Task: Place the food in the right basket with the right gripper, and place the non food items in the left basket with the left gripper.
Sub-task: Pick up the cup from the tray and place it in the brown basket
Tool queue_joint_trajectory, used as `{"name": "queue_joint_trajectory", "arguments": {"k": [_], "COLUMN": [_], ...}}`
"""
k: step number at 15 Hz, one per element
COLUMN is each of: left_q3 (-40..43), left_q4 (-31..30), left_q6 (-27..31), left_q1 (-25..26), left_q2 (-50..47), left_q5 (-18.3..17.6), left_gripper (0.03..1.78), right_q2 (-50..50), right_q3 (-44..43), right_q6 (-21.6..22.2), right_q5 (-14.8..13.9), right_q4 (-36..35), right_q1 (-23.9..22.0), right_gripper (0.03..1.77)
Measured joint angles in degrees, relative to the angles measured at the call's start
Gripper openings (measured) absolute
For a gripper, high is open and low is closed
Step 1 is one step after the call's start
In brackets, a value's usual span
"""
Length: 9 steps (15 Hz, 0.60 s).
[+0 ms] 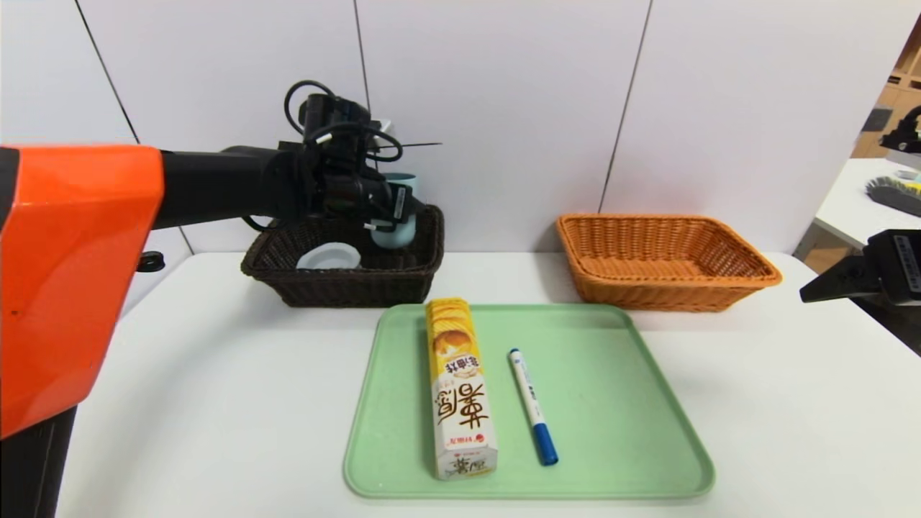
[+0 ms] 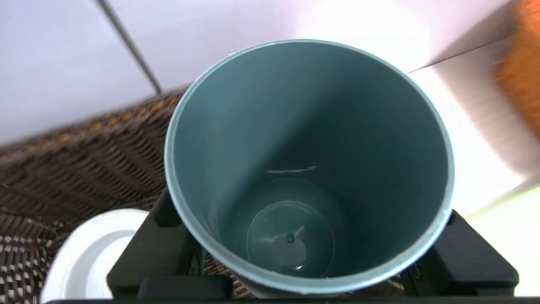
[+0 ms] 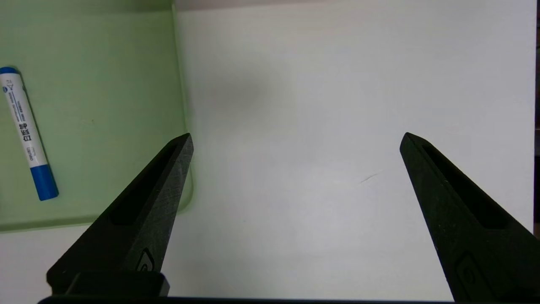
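My left gripper [image 1: 392, 216] is shut on the dusty-blue cup [image 1: 400, 232], holding it over the far right part of the dark brown left basket [image 1: 338, 288]. In the left wrist view the cup's open mouth [image 2: 308, 139] fills the space between the black fingers [image 2: 160, 240]. A white round dish [image 1: 329, 257] [image 2: 88, 253] lies inside that basket. The yellow-and-white chip carton [image 1: 460, 388] and the blue-capped white marker [image 1: 532, 405] [image 3: 26, 131] lie on the green tray [image 1: 611, 410]. The orange-tan right basket [image 1: 665, 288] holds nothing I can see. My right gripper [image 3: 297, 137] hangs open over bare table.
The white table [image 1: 216, 403] carries the tray in front and both baskets at the back by the wall. My right gripper [image 1: 809, 293] is at the table's right edge, just beyond the tray's corner [image 3: 181, 198]. Another table [image 1: 856, 201] stands far right.
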Motion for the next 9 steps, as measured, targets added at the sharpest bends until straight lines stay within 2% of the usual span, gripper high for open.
{"name": "queue_joint_trajectory", "arguments": {"k": [8, 9], "left_q3": [-0.02, -0.02], "left_q4": [-0.11, -0.12], "left_q6": [-1.29, -1.24], "left_q1": [0.88, 0.94], "left_q2": [4.68, 4.9], "left_q5": [0.15, 0.3], "left_gripper": [1.16, 1.23], "right_q2": [0.57, 0.62], "right_q3": [-0.35, -0.35], "right_q6": [-0.02, 0.0], "right_q5": [0.0, 0.0], "right_q4": [-0.09, -0.11], "right_q1": [-1.05, -1.05], "right_gripper": [1.7, 1.7]}}
